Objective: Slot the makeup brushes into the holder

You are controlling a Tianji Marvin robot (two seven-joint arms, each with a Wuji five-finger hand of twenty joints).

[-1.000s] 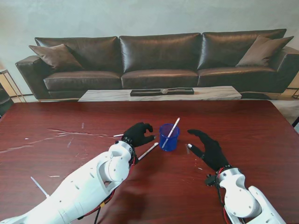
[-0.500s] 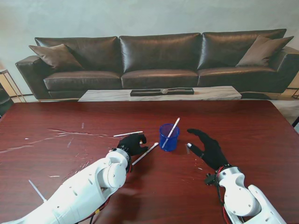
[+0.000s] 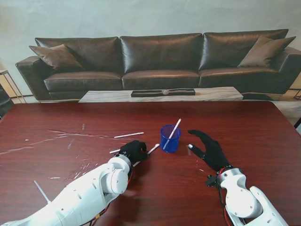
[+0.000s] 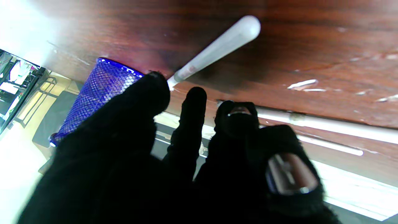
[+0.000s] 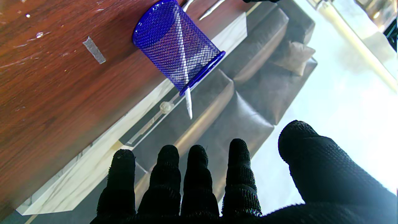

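The blue mesh holder (image 3: 169, 138) stands mid-table with one white brush (image 3: 175, 128) leaning out of it. A second white brush (image 3: 153, 149) lies flat on the table just left of the holder. My left hand (image 3: 133, 151) is low over that brush's handle end, fingers curled and apart. In the left wrist view the brush (image 4: 217, 49) rests on the wood beyond my thumb tip (image 4: 154, 90), not lifted. Another brush (image 3: 129, 135) lies farther from me. My right hand (image 3: 207, 149) hovers open to the right of the holder (image 5: 177, 49).
The thin white rod near the table's left front is part of my left arm. Pale scratches (image 3: 70, 136) and a strip of tape (image 5: 94, 49) mark the wood. A dark sofa (image 3: 160, 61) and a low coffee table (image 3: 160, 94) stand beyond the far edge.
My left hand drew back toward me and dropped onto the lying brush, uncovering the farther brush. The right hand and the holder stayed put.
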